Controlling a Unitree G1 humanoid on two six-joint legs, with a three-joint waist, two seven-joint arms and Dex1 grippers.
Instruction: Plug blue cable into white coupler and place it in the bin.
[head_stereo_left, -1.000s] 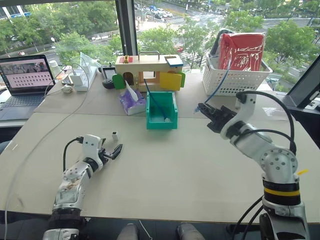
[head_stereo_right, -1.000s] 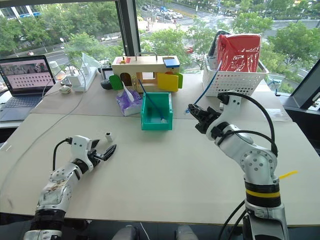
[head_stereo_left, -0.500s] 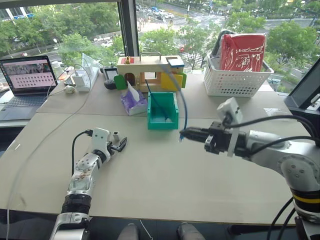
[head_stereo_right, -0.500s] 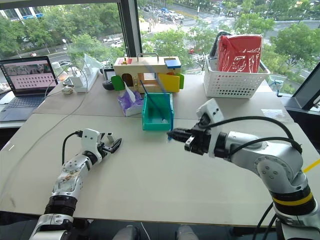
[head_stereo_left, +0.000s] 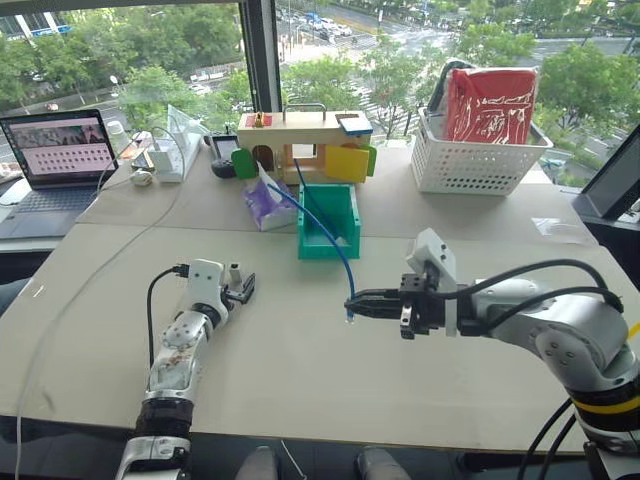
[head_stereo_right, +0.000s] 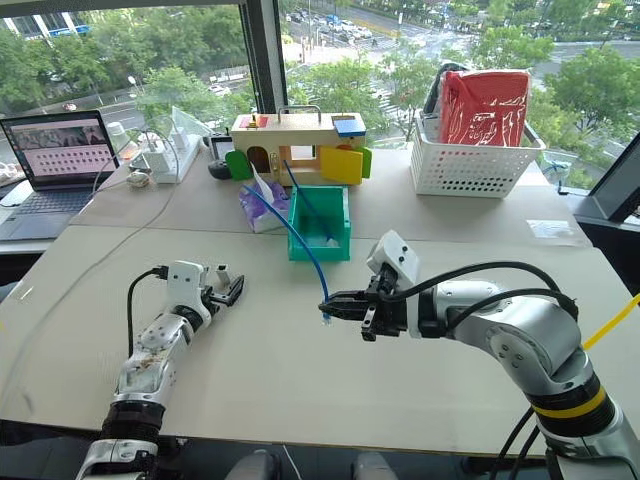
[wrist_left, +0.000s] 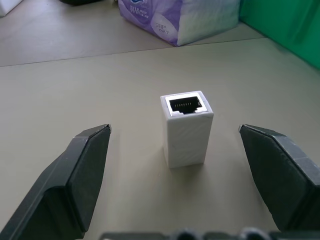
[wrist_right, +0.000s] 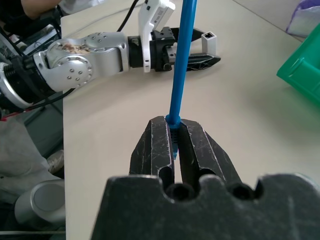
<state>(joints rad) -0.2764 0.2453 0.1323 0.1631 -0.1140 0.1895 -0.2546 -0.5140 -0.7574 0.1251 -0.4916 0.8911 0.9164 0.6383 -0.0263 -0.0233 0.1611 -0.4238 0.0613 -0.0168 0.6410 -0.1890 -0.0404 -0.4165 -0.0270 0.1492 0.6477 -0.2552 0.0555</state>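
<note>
The white coupler (wrist_left: 186, 127) stands upright on the table with its dark socket facing up, between the fingers of my left gripper (wrist_left: 173, 131). That gripper (head_stereo_left: 240, 291) lies low on the table, open, with both fingers clear of the coupler (head_stereo_left: 234, 272). My right gripper (wrist_right: 172, 124) is shut on the blue cable (wrist_right: 180, 60) near its plug end and points left, above the table's middle (head_stereo_left: 353, 301). The cable (head_stereo_left: 325, 235) arcs back over the table toward the tissue pack. The teal bin (head_stereo_left: 349, 215) stands behind.
A darker blue cable (head_stereo_left: 303, 200) lies in the bin. Behind are a purple tissue pack (head_stereo_left: 264, 205), a wooden toy house (head_stereo_left: 300, 145) and a white lattice basket (head_stereo_left: 470, 160) with a red bag. A laptop (head_stereo_left: 55, 150) and a grey-white wire (head_stereo_left: 70, 290) are at the left.
My right arm swung from near the white basket to the front and left over the table's middle, turning to point left and drawing the blue cable along. The left gripper stayed around the coupler.
</note>
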